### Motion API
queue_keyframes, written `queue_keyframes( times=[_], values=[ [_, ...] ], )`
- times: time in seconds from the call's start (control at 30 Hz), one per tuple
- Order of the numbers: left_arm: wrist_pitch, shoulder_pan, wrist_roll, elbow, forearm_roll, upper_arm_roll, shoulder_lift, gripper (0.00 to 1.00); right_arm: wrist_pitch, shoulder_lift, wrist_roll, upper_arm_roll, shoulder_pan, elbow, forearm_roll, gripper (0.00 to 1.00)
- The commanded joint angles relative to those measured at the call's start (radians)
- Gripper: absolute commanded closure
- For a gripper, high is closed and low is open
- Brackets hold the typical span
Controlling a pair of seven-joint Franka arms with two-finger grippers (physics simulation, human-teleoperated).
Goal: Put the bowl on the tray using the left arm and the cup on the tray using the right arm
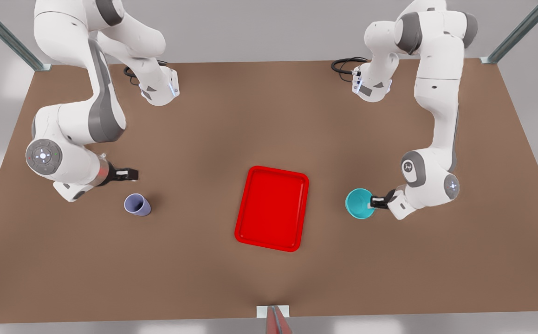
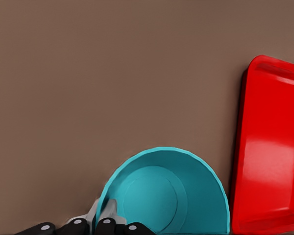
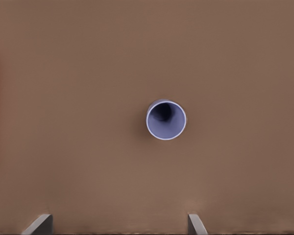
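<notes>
The front view looks steeply down across the whole table from its near edge. The left wrist view hangs low over the bowl and tray; the right wrist view faces straight down on the cup.

Plain brown tabletop carrying a flat red rectangular tray, a lavender tapered cup, and a round teal bowl.
</notes>
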Motion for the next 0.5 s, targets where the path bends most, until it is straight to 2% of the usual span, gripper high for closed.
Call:
queue_keyframes(
  times=[0.0,0.03,0.07,0.27,0.47],
  values=[
    [-0.002,-0.009,-0.004,-0.002,-0.091,0.001,-0.001,0.79,0.041,-0.011,0.001,0.001,-0.005,-0.049,-0.004,0.0],
    [-0.001,-0.057,-0.064,-0.002,-0.091,0.001,-0.001,0.79,0.247,-0.087,-0.004,0.001,-0.041,-0.236,-0.014,0.0],
    [0.004,-0.101,-0.13,-0.002,-0.084,0.001,-0.001,0.79,0.355,-0.107,0.001,0.001,-0.079,-0.335,-0.041,0.0],
    [0.104,-0.31,-0.46,0.006,-0.063,0.001,0.014,0.79,0.543,0.0,0.004,0.002,-0.148,-0.346,-0.017,0.0],
    [0.206,-0.468,-0.788,0.082,-0.028,0.001,0.093,0.79,0.549,0.035,0.004,0.002,-0.142,-0.352,0.045,0.0]
  ],
)
